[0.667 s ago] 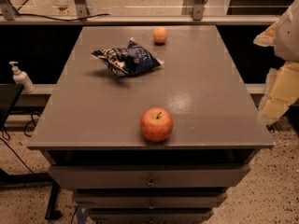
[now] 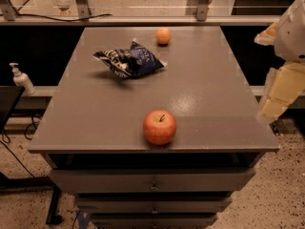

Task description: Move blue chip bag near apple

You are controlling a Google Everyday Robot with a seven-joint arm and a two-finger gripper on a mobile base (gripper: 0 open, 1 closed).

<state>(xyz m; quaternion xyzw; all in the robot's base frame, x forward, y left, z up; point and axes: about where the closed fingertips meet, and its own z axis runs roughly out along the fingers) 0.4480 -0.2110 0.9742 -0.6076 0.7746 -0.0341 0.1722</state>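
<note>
The blue chip bag (image 2: 129, 59) lies crinkled on the grey table top (image 2: 200, 89), at the back left of middle. The apple (image 2: 159, 127), red-orange with a dark stem, stands near the table's front edge, well apart from the bag. My gripper (image 2: 280, 95) shows as pale cream and white parts at the right edge of the view, beyond the table's right side, far from both the bag and the apple. It holds nothing that I can see.
A small plain orange fruit (image 2: 163, 36) sits at the back of the table, right of the bag. Drawers (image 2: 152, 182) are below the top. A pump bottle (image 2: 21, 78) stands on a ledge to the left.
</note>
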